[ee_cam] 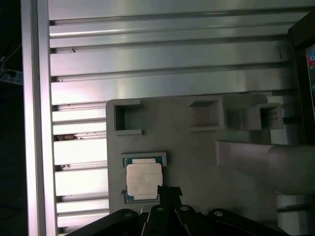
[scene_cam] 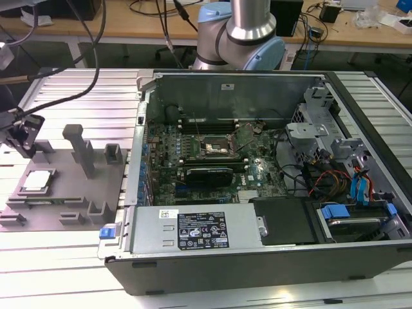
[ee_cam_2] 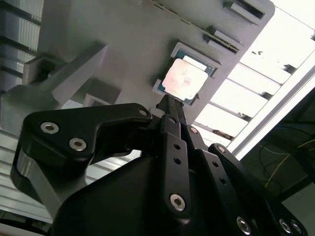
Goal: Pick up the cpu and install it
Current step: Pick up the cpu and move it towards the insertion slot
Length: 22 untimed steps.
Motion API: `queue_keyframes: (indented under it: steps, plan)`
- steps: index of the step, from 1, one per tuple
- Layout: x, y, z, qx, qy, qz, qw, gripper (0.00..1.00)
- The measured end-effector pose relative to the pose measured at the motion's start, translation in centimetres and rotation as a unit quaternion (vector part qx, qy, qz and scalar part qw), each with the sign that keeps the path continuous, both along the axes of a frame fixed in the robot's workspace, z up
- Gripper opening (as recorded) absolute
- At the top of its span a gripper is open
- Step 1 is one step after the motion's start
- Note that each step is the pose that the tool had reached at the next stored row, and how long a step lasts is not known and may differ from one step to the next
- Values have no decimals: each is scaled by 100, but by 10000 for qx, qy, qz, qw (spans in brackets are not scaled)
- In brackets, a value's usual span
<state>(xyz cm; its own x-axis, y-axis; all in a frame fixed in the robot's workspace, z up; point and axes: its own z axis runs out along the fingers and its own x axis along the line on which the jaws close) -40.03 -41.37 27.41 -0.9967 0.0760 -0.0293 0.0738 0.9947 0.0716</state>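
Jaws: are standing pressed together into one dark tip in both wrist views, gripping nothing; they are hanging well above one edge of the cpu [ee_cam: 143, 181]; they are not touching it

Cpu: is lying flat with its silver top up, in a shallow square nest of the grey holder [ee_cam: 197, 162]; a thin pale-green rim is showing around the metal

Grey holder: is resting on the desk [scene_cam: 64, 257] at the exterior view's left; square pockets are sitting open on it and upright posts [scene_cam: 80, 149] are rising from it beyond the cpu

Desk: is running under everything as ribbed aluminium slats, catching bright light

Computer case [scene_cam: 257, 264]: is lying open on its side toward the exterior view's right, well apart from the cpu; the motherboard [scene_cam: 193, 161] is facing up inside, with the socket [scene_cam: 215, 147] sitting near its middle; blue-tabbed drive bays are filling the case's far right end

Arm [scene_cam: 248, 32]: is rising behind the case, its grey and pale-blue joint standing at the back of the desk
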Motion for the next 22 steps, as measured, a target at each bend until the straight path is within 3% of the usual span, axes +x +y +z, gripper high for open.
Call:
queue_keyframes:
  steps: [22]
  plan:
    - [-166, -14, -438, -6, 22, 8, 10000, 11]
